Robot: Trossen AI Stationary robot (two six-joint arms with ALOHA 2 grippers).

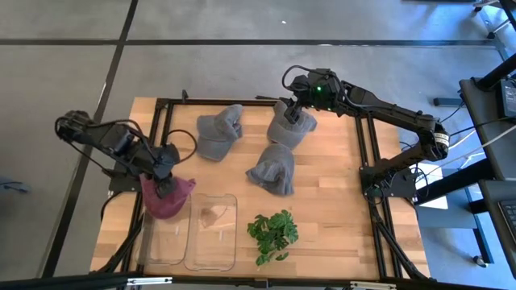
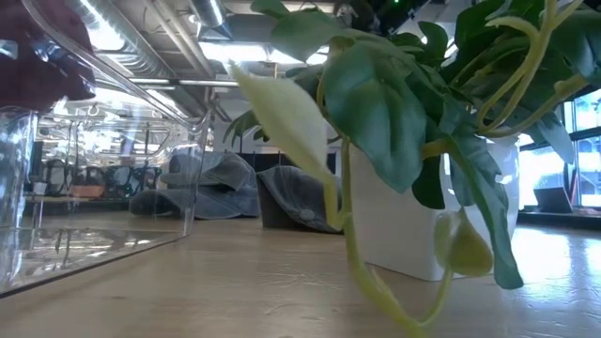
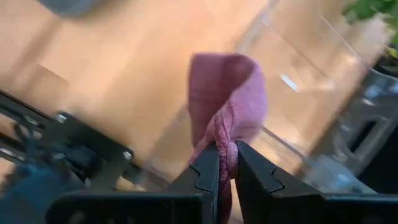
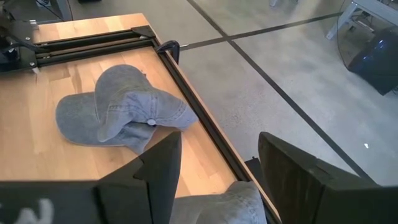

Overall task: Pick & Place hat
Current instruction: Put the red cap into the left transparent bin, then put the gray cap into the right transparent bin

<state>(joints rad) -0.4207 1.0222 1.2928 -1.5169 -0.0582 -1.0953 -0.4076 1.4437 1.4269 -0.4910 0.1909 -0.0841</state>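
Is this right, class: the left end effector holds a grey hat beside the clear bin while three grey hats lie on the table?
Wrong in one respect: the hat held by the left end effector is maroon, not grey, as the left wrist view shows. The rest stands: it is beside the clear bin, and three grey hats lie on the table.

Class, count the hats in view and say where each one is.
4. Three grey hats on the table: far left, far right under the right tool, centre. One maroon hat in the left tool.
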